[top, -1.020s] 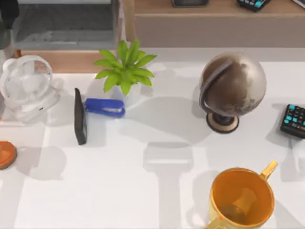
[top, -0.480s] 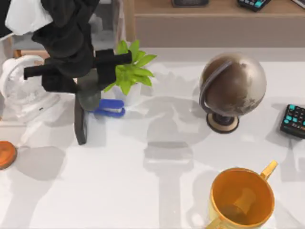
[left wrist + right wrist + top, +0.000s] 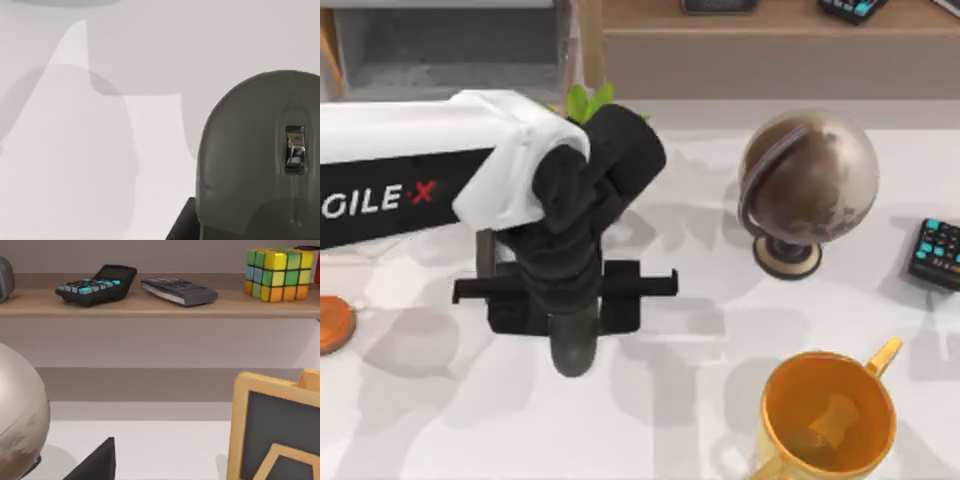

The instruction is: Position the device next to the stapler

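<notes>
The device is a grey computer mouse (image 3: 572, 350) with a scroll wheel, seen close up in the left wrist view (image 3: 260, 160). My left gripper (image 3: 570, 320) is shut on it and holds it above the white table, left of centre and towards the front. The left arm reaches in from the left edge and hides the stapler beneath it. My right arm is parked off the table's right side, its wrist camera facing a shelf.
A thin black slab (image 3: 485, 255) peeks out under the arm. A globe (image 3: 807, 185) stands at the back right, an orange cup (image 3: 828, 415) at the front right, a calculator (image 3: 935, 252) at the right edge. Plant leaves (image 3: 588, 100) show behind the arm.
My left arm has swung from the back left towards the front middle, carrying the mouse. It now covers the stapler and most of the plant.
</notes>
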Controlling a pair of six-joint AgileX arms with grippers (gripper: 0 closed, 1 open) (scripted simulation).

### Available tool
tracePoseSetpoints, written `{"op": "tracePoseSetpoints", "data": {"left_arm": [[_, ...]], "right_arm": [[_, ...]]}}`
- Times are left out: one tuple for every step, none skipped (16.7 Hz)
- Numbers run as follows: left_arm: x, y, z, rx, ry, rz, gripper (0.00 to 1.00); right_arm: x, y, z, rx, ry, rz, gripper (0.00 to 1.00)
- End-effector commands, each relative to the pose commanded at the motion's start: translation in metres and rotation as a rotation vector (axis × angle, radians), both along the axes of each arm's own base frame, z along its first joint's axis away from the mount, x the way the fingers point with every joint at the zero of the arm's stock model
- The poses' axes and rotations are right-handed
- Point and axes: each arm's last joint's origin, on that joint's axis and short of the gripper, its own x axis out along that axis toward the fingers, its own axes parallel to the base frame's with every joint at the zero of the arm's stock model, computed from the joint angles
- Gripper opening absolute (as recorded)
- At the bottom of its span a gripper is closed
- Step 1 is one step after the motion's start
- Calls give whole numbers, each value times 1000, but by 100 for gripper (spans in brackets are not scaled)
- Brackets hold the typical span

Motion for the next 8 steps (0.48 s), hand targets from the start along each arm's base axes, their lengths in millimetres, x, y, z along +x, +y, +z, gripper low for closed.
{"op": "tracePoseSetpoints", "data": {"left_arm": [[-6, -3, -6, 10, 9, -7, 0], [-11, -5, -10, 17, 15, -11, 0], [-13, -6, -13, 22, 19, -15, 0], [-15, -7, -15, 25, 21, -16, 0], [-15, -7, -15, 25, 21, -16, 0], [-15, -7, -15, 25, 21, -16, 0], [-15, -7, -15, 25, 21, -16, 0], [-15, -7, -15, 25, 21, -16, 0]], "right_arm": [[0, 0, 0, 0, 0, 0, 100], [0, 0, 0, 0, 0, 0, 100], [0, 0, 0, 0, 0, 0, 100], [0, 0, 0, 0, 0, 0, 100], [0, 0, 0, 0, 0, 0, 100], [0, 0, 0, 0, 0, 0, 100], [0, 0, 0, 0, 0, 0, 100], [0, 0, 0, 0, 0, 0, 100]]}}
